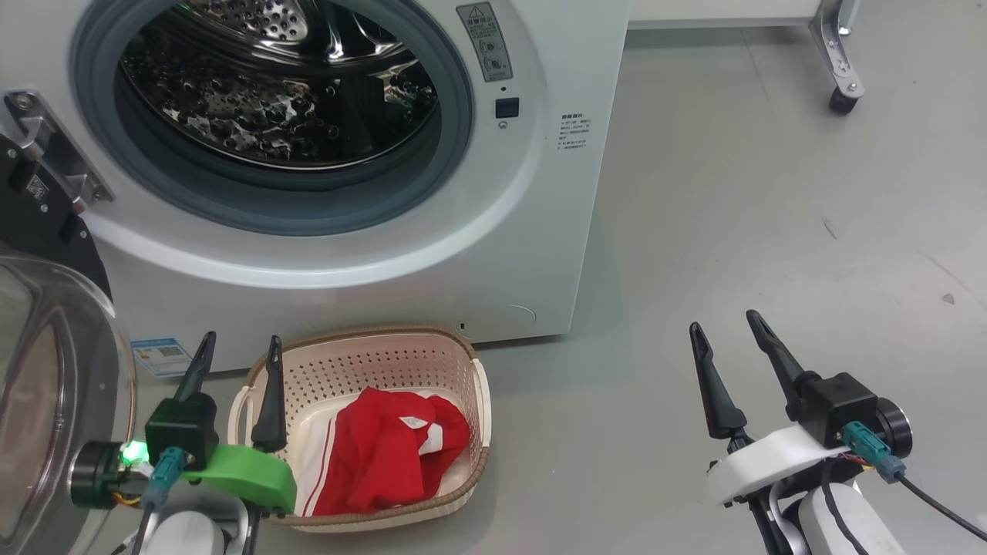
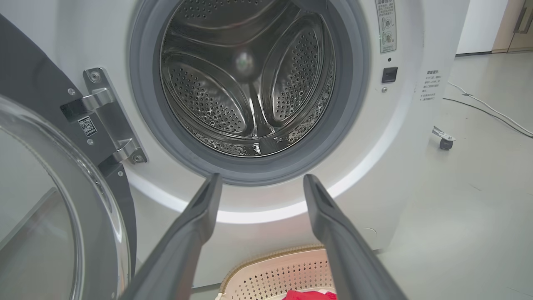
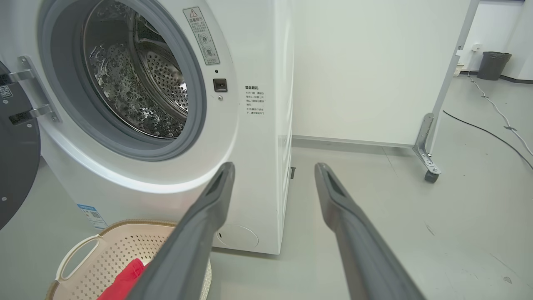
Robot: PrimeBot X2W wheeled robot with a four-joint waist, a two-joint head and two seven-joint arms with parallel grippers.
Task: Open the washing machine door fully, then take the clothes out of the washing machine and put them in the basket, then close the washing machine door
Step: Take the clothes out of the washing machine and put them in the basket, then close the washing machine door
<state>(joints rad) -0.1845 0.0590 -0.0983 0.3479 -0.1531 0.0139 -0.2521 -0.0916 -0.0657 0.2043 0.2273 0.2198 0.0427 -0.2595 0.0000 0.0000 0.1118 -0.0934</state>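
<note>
Fingers [image 1: 270, 401] of left end effector [image 1: 242, 338] apart

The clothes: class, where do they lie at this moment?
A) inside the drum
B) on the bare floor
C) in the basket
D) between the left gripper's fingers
C: the red clothes lie heaped inside the basket, which stands in front of the washing machine.

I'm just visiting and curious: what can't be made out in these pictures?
- Printed text on the big white washing machine: too small, head view.
- Glossy black round door: cut by head view's left edge.
- Bunched red striped clothes in cream perforated basket: count unclear.
</note>
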